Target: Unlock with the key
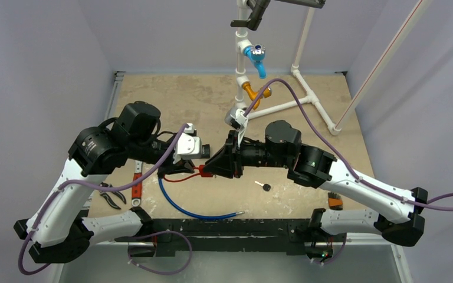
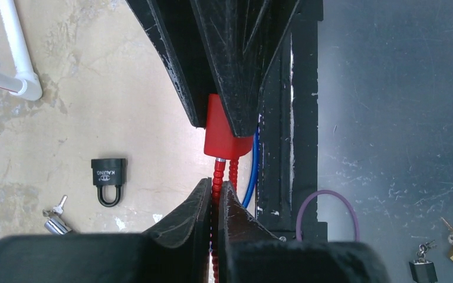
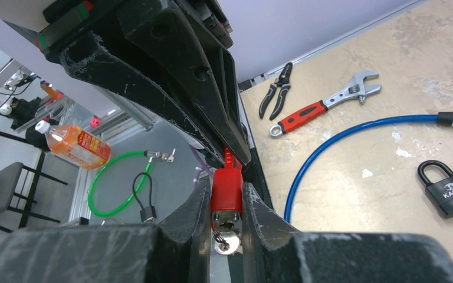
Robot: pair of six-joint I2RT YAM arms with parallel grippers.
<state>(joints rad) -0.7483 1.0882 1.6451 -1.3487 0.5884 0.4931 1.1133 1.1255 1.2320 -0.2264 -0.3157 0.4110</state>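
A red cable lock hangs above the table between both arms. My right gripper is shut on its red body, one finger on each side. A silver key sticks in the keyhole at the body's near end. My left gripper is shut on the lock's red ribbed cable, just below the body. From above, the left gripper and right gripper meet tip to tip at the lock.
A black padlock and a small bunch of keys lie on the table. A blue cable curves near the front edge. A red-handled wrench, pliers, a black-headed key and a white pipe frame are around.
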